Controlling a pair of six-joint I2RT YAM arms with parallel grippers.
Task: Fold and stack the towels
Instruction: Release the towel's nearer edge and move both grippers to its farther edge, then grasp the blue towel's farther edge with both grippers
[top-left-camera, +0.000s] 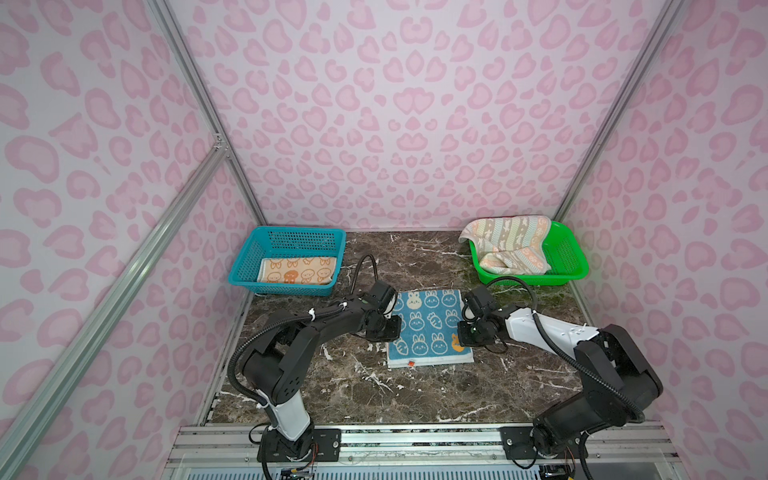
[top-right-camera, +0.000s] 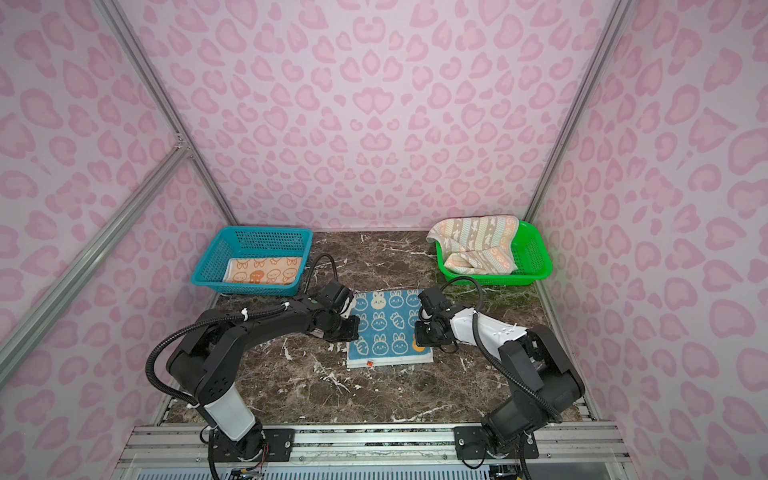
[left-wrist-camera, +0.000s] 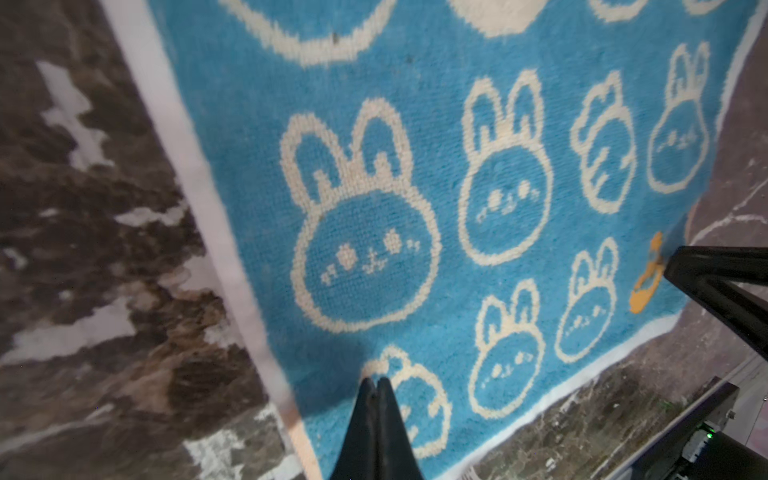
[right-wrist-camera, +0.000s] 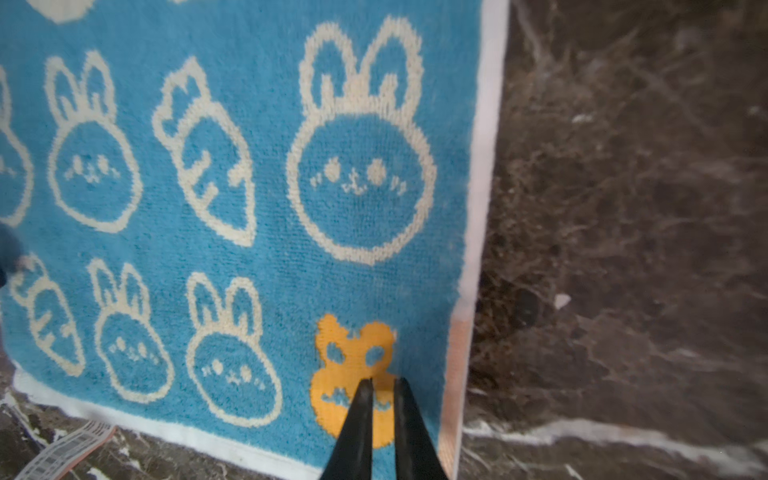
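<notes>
You had one towel done: the orange towel (top-left-camera: 297, 270) lay folded flat inside the blue basket (top-left-camera: 249, 253). The blue towel (top-left-camera: 428, 328) lay flat in the middle of the table (top-left-camera: 415, 386), between your two arms. A white layer peeked out along its near edge, so it looked folded once, but I could not be sure. It was much bigger than the orange one, so I think it needed more folding before it went on the stack. Your left gripper (left-wrist-camera: 376, 384) was over the blue towel's left side with its jaws pressed together, holding nothing. Your right gripper (right-wrist-camera: 382, 384) was over the right side, with its jaws a tiny bit apart and nothing between them. The striped towel (top-left-camera: 507, 245) sat crumpled in the green basket (top-left-camera: 569, 257), not yet folded. I saw only three towels.
</notes>
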